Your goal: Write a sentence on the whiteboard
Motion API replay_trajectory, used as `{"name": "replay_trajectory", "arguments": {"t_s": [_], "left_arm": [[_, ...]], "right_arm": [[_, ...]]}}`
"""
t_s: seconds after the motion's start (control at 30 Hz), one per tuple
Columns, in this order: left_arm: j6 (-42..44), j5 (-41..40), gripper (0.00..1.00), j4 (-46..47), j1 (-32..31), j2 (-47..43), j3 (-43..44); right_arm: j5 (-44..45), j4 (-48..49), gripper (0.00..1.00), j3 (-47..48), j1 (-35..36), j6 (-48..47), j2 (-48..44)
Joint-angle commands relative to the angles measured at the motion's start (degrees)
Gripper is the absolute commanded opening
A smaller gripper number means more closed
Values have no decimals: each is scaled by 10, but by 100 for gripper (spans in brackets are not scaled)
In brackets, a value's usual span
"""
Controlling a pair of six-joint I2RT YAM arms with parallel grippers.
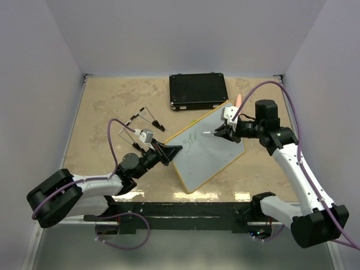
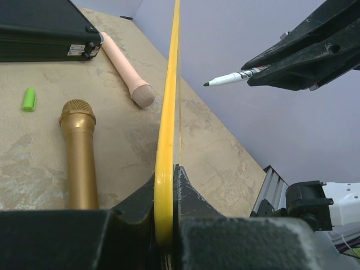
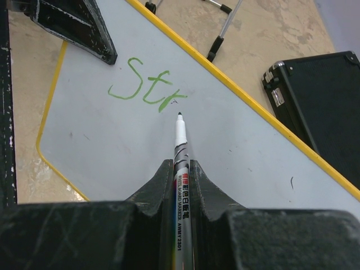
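Note:
The whiteboard [image 1: 209, 153] is a white panel with a yellow rim [image 2: 169, 107], held tilted above mid-table. My left gripper [image 1: 172, 152] is shut on its left rim, one finger [image 2: 194, 202] on each face. Green lettering reading "Str" [image 3: 143, 87] begins the sentence [image 1: 193, 139] near the board's left end. My right gripper [image 3: 180, 167] is shut on a white-barrelled marker [image 3: 180, 143], also seen at the upper right in the left wrist view [image 2: 233, 77]. Its tip points at the board just right of the "r", with a small gap between tip and surface.
A black case [image 1: 198, 91] lies at the back of the table. On the board's far side lie a gold microphone [image 2: 79, 152], a pink microphone [image 2: 127, 68] and a green cap [image 2: 28, 99]. Black-tipped wire stands [image 1: 147, 119] rest left of the board.

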Motion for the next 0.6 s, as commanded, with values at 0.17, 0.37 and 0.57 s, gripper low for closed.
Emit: {"name": "replay_trajectory", "arguments": {"t_s": [0.17,0.37,0.57], "left_arm": [[50,21,0,-25,-1,1,-13],[50,20,0,-24,-1,2,-12],[50,20,0,-25,-1,1,-12]], "right_arm": [[-21,8,0,-5,-2,-1,-9],[-20,11,0,-6,-3,0,-8],[-18,12,0,-7,-3,0,-6]]}}
